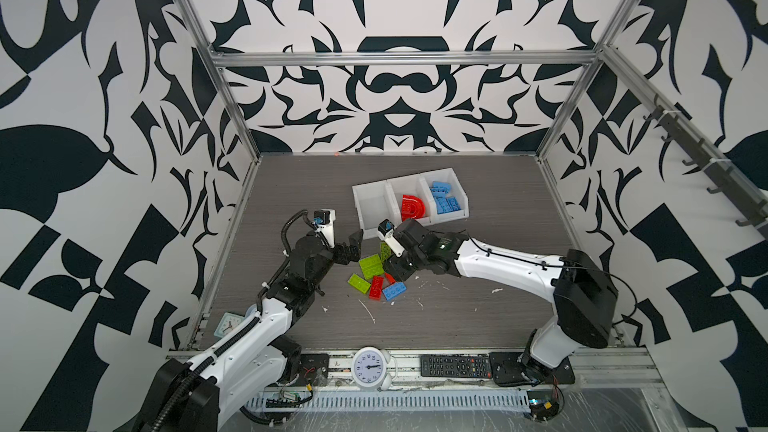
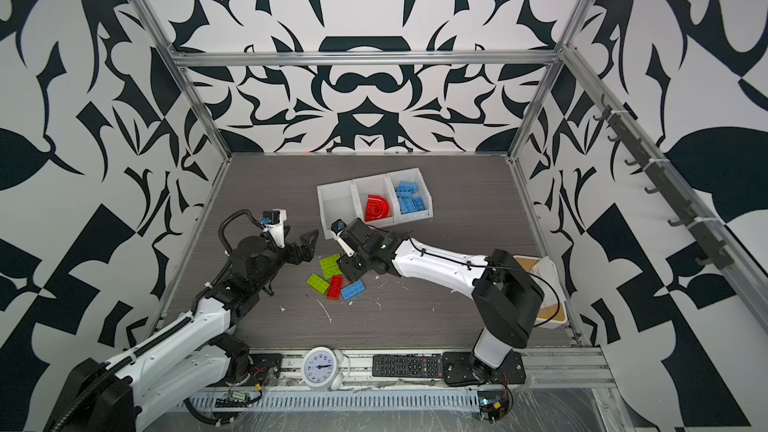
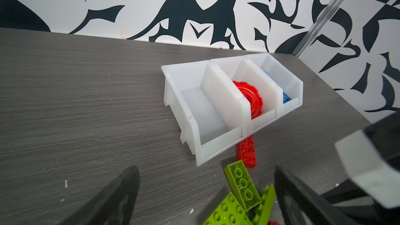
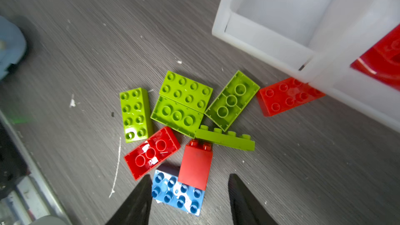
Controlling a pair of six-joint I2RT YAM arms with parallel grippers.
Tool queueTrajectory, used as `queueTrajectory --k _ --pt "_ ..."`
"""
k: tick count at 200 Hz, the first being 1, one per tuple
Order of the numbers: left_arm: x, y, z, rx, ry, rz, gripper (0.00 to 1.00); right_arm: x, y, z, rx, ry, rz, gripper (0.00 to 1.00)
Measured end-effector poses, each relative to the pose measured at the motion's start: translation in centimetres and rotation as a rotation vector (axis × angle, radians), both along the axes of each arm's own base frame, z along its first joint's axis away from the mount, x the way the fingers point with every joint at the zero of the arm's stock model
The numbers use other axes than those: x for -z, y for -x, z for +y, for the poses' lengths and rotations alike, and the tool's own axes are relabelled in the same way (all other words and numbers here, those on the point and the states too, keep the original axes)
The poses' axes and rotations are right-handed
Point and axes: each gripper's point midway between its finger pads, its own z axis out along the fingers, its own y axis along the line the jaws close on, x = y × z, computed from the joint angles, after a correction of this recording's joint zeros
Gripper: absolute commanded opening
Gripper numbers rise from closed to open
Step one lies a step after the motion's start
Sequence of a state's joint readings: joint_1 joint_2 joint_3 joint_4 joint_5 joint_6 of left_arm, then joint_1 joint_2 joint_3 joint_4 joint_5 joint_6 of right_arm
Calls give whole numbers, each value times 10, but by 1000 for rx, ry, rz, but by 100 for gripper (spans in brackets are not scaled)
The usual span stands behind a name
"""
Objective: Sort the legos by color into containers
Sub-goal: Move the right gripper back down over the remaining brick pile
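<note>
Nine loose studded plastic bricks lie clustered on the grey wood-grain tabletop (image 4: 86,40): five lime green bricks (image 4: 186,91), three red bricks (image 4: 151,152) and one blue brick (image 4: 177,193). One red brick sits partly under the front of the three white plastic bins (image 3: 216,96), which are joined in a row just beyond the cluster. The middle bin holds one red D-shaped arch (image 1: 412,206). The bin on the right in both top views holds a heap of blue bricks (image 1: 445,197), too overlapped for me to count.

My right gripper (image 4: 190,175) hangs over the right side of the cluster. Its fingers are spread and grip nothing, and the blue brick and a small red brick lie between them. My left gripper (image 1: 355,244) is spread wide and holds nothing, just beside the green bricks and near the bins' front corner.

On the front rail rest one round white alarm clock (image 1: 371,367) and one black remote control (image 1: 455,365).
</note>
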State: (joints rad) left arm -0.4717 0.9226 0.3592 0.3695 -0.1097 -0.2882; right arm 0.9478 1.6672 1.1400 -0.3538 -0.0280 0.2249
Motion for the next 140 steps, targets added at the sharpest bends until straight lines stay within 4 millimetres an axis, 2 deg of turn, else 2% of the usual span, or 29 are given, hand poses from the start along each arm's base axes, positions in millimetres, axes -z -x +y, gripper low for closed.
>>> queueTrajectory --k 21,80,140 --pt "-3 1 1 -4 3 -9 99 13 1 -2 6 39 15 59" --pt "-3 1 2 -6 4 -11 99 28 -1 0 12 85 21 58" --pt "-3 1 2 -6 4 -12 99 53 0 1 8 143 44 56"
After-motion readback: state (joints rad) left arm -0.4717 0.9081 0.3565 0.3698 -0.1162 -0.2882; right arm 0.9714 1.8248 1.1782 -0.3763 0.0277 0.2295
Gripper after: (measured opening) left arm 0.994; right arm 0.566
